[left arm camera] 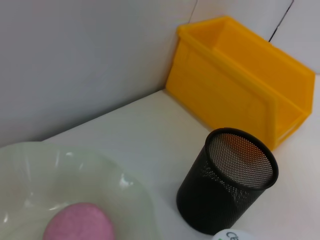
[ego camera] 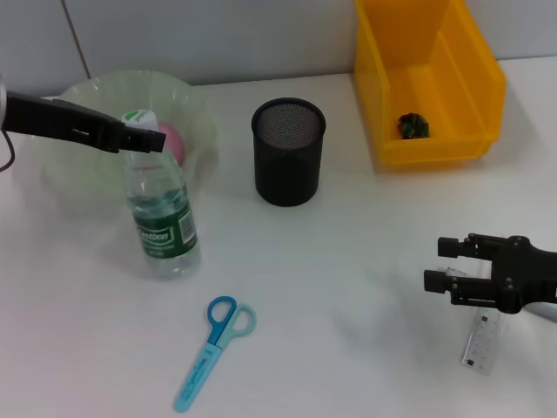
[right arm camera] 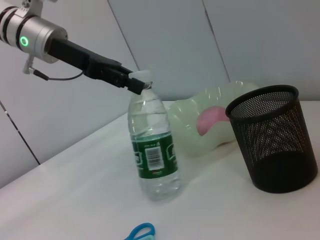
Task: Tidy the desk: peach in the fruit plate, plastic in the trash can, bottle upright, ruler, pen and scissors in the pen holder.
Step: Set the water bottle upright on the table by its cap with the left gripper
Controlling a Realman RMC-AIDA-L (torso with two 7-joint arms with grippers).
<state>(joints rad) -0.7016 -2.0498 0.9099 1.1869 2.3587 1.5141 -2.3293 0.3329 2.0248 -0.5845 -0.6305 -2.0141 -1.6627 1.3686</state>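
The clear water bottle (ego camera: 164, 222) with a green label stands upright in front of the pale green fruit plate (ego camera: 87, 91). My left gripper (ego camera: 148, 137) is shut on its white cap. The pink peach (ego camera: 172, 139) lies in the plate. Blue scissors (ego camera: 213, 348) lie flat near the front edge. A clear ruler (ego camera: 483, 340) lies at the front right, partly under my right gripper (ego camera: 439, 264), which hovers open above its far end. The black mesh pen holder (ego camera: 288, 165) stands mid-table. A dark green crumpled piece (ego camera: 413, 126) sits in the yellow trash can (ego camera: 474, 70). The pen is out of view.
The right wrist view shows the bottle (right arm camera: 154, 150), the left gripper (right arm camera: 131, 82) at its cap, the plate (right arm camera: 185, 125) and the pen holder (right arm camera: 275, 145). The left wrist view shows the peach (left arm camera: 80, 225), the pen holder (left arm camera: 225, 195) and the yellow can (left arm camera: 235, 85) against the wall.
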